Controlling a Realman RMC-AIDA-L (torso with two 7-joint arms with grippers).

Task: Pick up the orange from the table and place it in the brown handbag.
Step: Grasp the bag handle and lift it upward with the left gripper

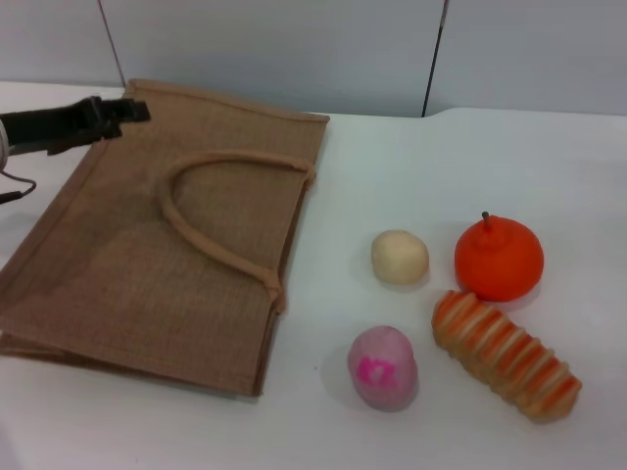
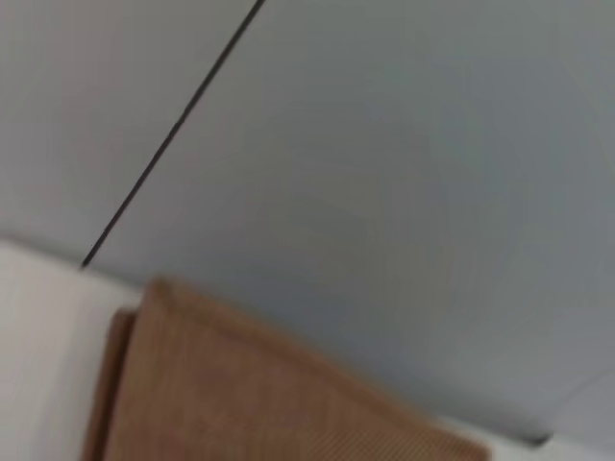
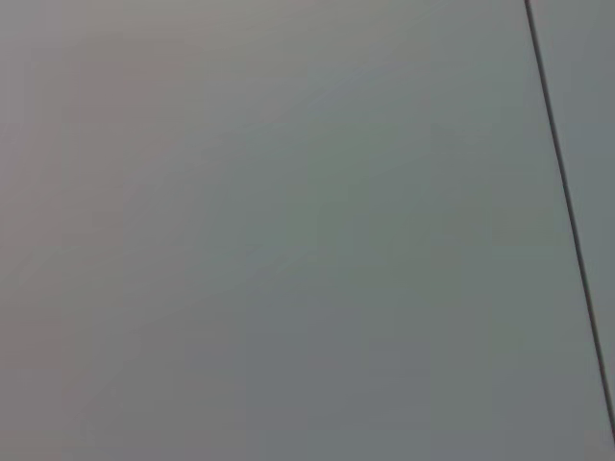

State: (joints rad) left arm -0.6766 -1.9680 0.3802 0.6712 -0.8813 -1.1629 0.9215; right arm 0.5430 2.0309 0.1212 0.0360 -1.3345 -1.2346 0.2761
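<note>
The orange, round and bright with a short brown stem, sits on the white table at the right. The brown handbag lies flat on the left half of the table, its loop handles on top. A corner of the handbag also shows in the left wrist view. My left gripper is black and hovers over the bag's far left corner, far from the orange. My right gripper is out of view; its wrist view shows only a grey wall.
An orange-and-cream striped bread lies just in front of the orange. A cream ball sits left of the orange, and a pink ball in front of that. A grey panelled wall stands behind the table.
</note>
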